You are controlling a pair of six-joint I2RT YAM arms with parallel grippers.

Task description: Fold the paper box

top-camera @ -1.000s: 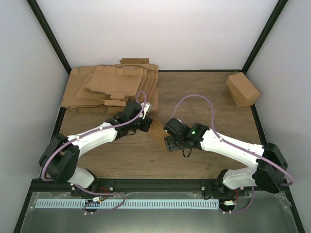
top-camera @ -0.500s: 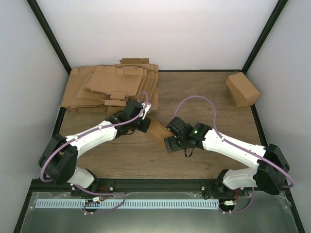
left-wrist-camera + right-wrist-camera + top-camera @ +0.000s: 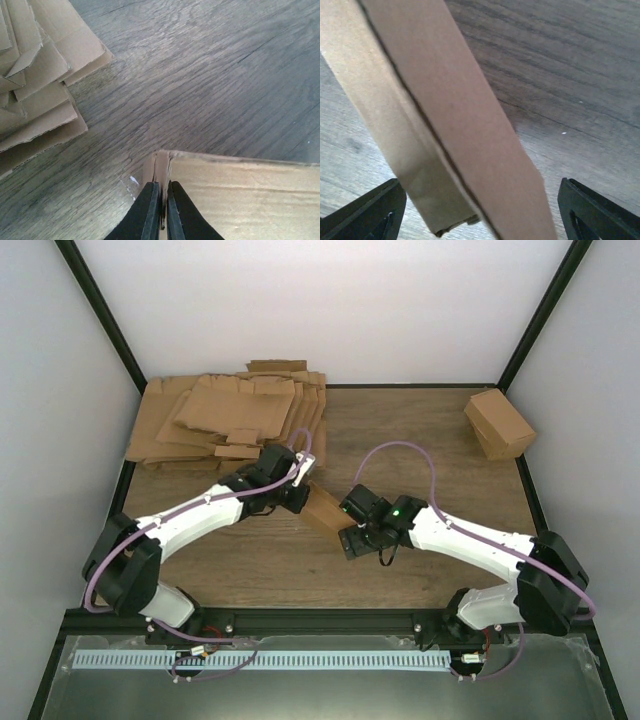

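The paper box point(image 3: 324, 509) is a small brown cardboard carton held between my two arms at the table's middle. My left gripper point(image 3: 303, 487) is shut on a thin cardboard flap point(image 3: 162, 172) at the box's corner; the box face point(image 3: 240, 195) fills the lower right of the left wrist view. My right gripper point(image 3: 347, 525) is open, its fingers point(image 3: 367, 215) spread wide on either side of the box point(image 3: 455, 125), which hangs tilted between them without touching either.
A thick pile of flat brown sheets point(image 3: 225, 420) lies at the back left; its edges show in the left wrist view point(image 3: 35, 95). Another brown cardboard cuboid point(image 3: 498, 424) stands at the back right. Black frame posts run along both side edges.
Both grippers and the box have barely shifted. The right gripper has opened a little wider around the box's near end.
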